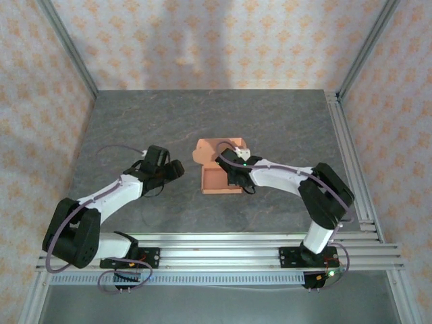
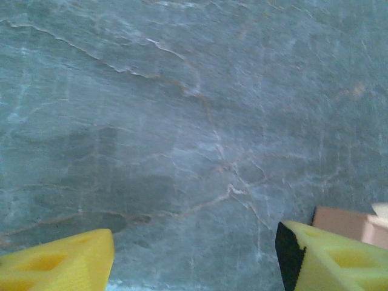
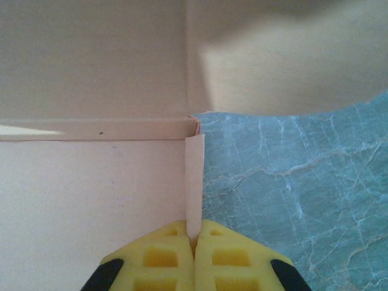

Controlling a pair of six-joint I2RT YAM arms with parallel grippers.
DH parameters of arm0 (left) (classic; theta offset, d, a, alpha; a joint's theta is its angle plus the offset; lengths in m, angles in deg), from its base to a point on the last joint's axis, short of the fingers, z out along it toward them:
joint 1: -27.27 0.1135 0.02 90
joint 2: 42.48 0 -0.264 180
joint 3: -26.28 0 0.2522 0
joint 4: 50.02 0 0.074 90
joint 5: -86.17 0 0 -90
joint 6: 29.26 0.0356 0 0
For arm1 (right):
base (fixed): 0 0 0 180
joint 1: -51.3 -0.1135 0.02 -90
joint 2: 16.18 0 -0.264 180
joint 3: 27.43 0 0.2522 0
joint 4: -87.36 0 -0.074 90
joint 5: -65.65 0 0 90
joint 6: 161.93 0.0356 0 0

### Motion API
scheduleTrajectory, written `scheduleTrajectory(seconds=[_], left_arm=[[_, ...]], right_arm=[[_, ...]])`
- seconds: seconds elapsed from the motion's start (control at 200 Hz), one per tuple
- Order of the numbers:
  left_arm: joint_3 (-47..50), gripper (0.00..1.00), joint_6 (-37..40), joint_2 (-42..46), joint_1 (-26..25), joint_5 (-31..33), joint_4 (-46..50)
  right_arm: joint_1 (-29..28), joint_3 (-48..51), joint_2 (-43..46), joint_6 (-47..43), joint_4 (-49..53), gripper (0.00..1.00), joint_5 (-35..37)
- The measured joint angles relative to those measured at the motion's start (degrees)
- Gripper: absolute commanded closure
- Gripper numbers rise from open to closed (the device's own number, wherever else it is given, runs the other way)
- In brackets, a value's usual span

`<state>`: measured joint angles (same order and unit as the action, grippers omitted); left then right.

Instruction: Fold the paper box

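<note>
The salmon-orange paper box [image 1: 217, 172] lies partly folded in the middle of the table, an open tray with a lid flap [image 1: 210, 150] behind it. My right gripper [image 1: 235, 169] is over the box's right side. In the right wrist view its yellow fingers [image 3: 194, 254] are shut on the thin upright right side wall [image 3: 193, 182] of the paper box [image 3: 91, 200]. My left gripper [image 1: 174, 169] is left of the box, apart from it. Its yellow fingers [image 2: 60, 264] stand open over bare table, with a corner of the box [image 2: 342, 221] at the right.
The grey marble-patterned table top [image 1: 270, 128] runs to patterned walls at the back and sides. A metal rail frame [image 1: 351, 155] borders the right edge, and more rails [image 1: 223, 246] run along the near edge by the arm bases.
</note>
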<state>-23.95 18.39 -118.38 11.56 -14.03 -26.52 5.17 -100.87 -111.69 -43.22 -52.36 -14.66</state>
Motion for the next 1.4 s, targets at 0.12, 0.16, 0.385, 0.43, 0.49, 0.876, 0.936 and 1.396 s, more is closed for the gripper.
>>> scheduleTrajectory(seconds=[0.12,0.16,0.385,0.43,0.49,0.876,0.936,1.396], left_arm=[[0.0,0.28,-1.9,-4.5,1.6,-5.0,-4.8],[0.0,0.29,-2.8,-6.4,1.7,-7.2,-6.8],[-0.6,0.33,-7.0,-13.0,3.0,-16.2,-14.3],[-1.6,0.34,-7.3,-14.0,3.0,-17.7,-14.4],[-3.7,0.35,-7.8,-16.8,1.4,-22.1,-17.9],[-8.1,0.37,-11.7,-20.5,-5.1,-32.6,-26.6],[-8.1,0.37,-11.8,-20.5,-4.7,-32.4,-26.0],[-8.9,0.37,-12.2,-20.9,-2.9,-27.9,-21.3]], right_arm=[[2.2,3.1,6.6,-2.5,-6.8,0.97,-4.8],[3.1,4.2,8.6,-3.0,-9.4,0.97,-6.8],[6.6,8.0,13.3,-3.4,-22.8,0.94,-19.4],[6.6,8.1,13.2,-3.5,-24.8,0.94,-22.1],[6.6,8.3,13.2,-3.5,-27.8,0.93,-25.5],[5.3,8.3,9.4,-5.2,-35.8,0.93,-29.0],[4.4,7.5,8.4,-6.2,-35.6,0.93,-27.1],[-2.7,-6.2,-1.5,-15.2,-22.8,0.92,-8.6]])
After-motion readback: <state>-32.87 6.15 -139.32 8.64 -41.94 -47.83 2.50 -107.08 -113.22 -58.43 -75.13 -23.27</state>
